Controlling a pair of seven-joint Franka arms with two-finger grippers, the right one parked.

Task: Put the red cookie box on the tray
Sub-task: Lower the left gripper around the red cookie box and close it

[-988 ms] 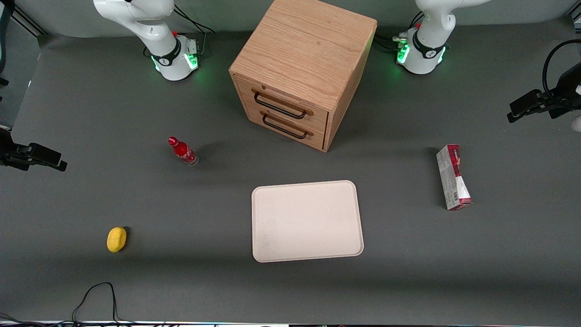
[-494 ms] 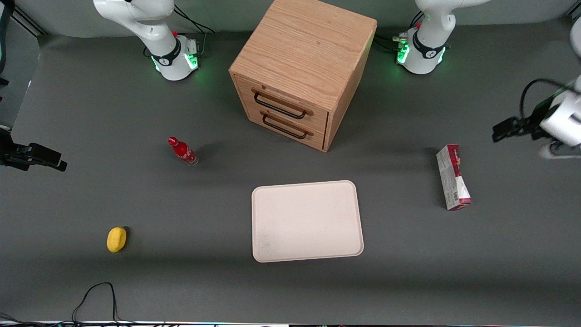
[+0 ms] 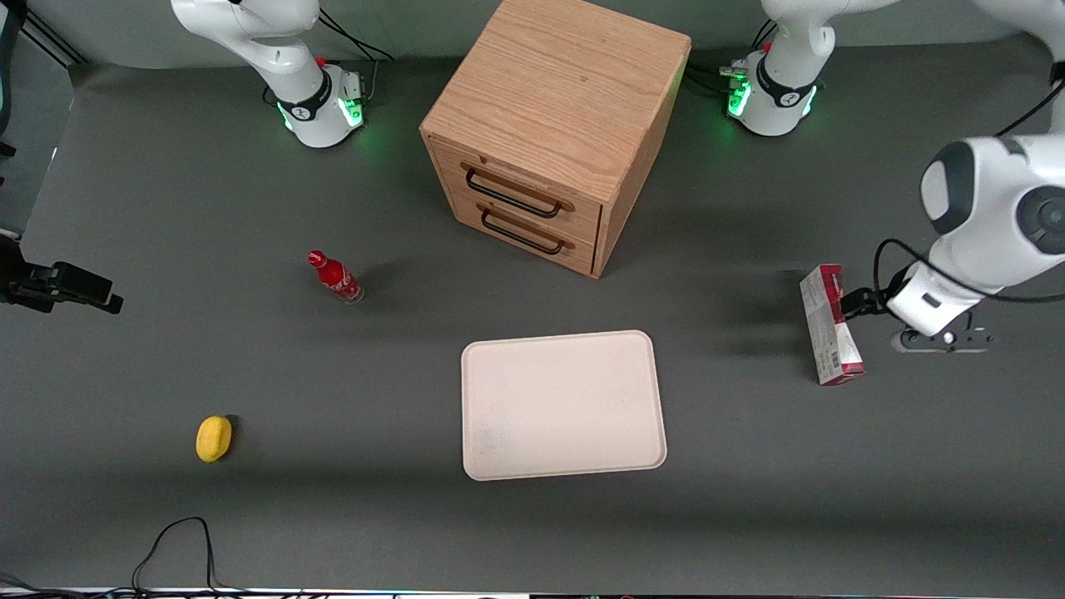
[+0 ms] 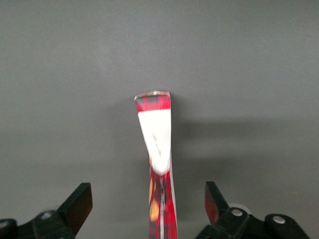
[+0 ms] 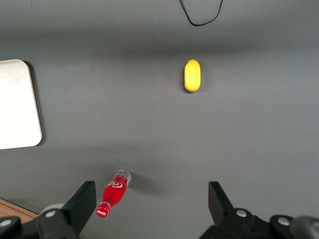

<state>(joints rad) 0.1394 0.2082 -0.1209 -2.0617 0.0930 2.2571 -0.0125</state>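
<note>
Running this one remotely, sweeping the front view from the parked arm's end: there was a yellow lemon-looking thing [image 3: 214, 438] sitting alone near the front camera, then a small red bottle [image 3: 334, 277] standing on the mat. Its white script logo showed in the right wrist view, but I couldn't honestly read it. Mid-table was the wooden drawer cabinet [image 3: 556, 130] with two dark handles, and nearer the camera than that, the tray [image 3: 562, 405], cream-white, flat on the mat.

The surface was a plain dark grey mat [image 3: 166, 191] all over, with a black cable [image 3: 179, 545] looped at the near edge.

Toward the working arm's end, the red cookie box [image 3: 830, 324] stood on its long thin edge, well apart from the tray. It had a white printed face with small text and a barcode, too tiny for me to read.

The gripper [image 4: 148, 206] hovered over the box with its jaws spread wide, one black finger [image 4: 77, 204] on each side of the carton's edge, neither touching it.
</note>
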